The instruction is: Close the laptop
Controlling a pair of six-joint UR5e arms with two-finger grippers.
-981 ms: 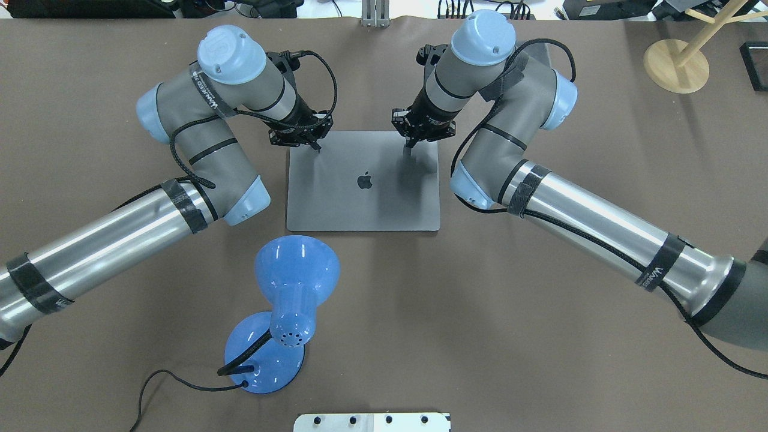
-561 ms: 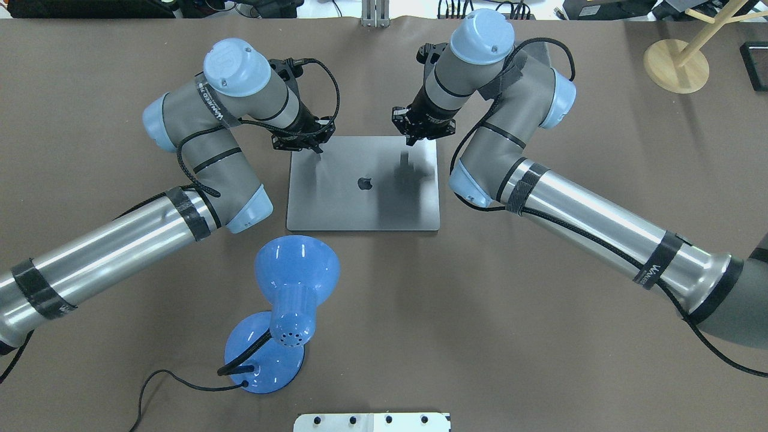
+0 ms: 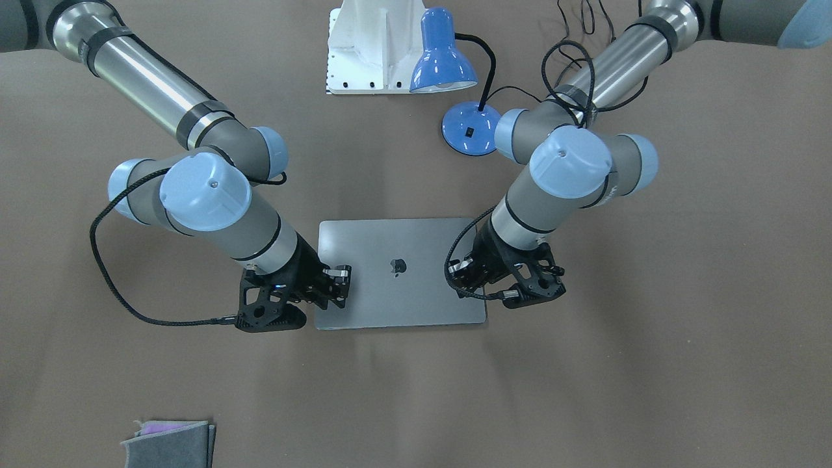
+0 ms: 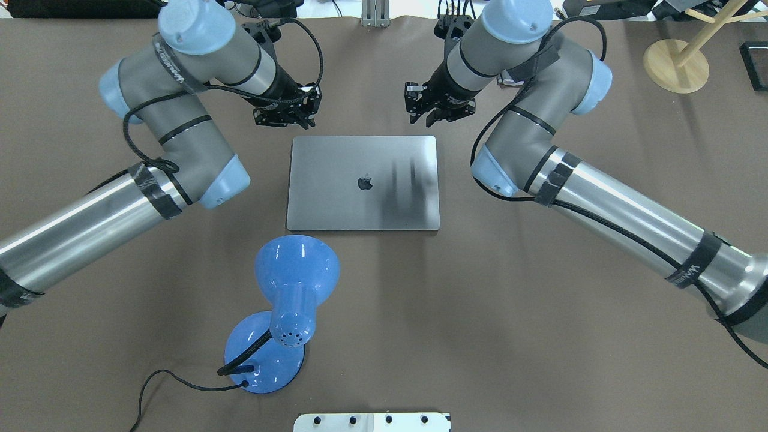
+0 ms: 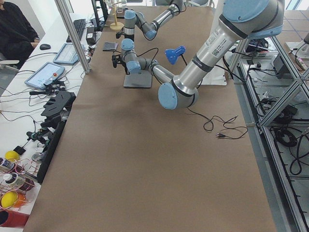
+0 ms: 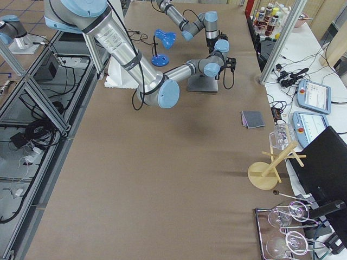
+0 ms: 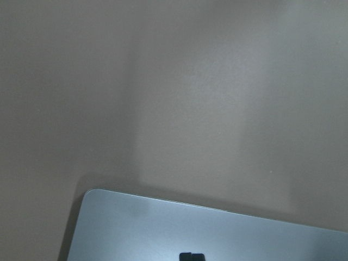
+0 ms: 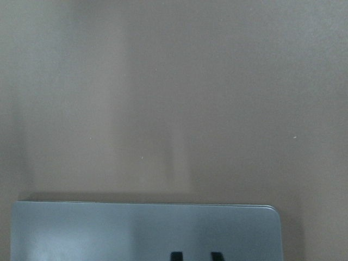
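Now, the laptop [image 4: 336,198] lies flat on the bench [image 4: 420,336], lid down, logo up, so the job looks all but done. Both sets of jaws hang near the laptop's far edge, one by each corner, and seem to be above the lid rather than on it. The left jaws are together, one dark tip in their wrist view. The right jaws are a little apart, showing two tips. Best move, I'd say: take the arms up and away without sweeping across the lid, steering wide of the blue lamp [image 4: 297,264] just beside the laptop's near edge. Whether the lid is fully seated is hard to call. The seam barely shows, the wrist views crop the tips, and the side views are too small.
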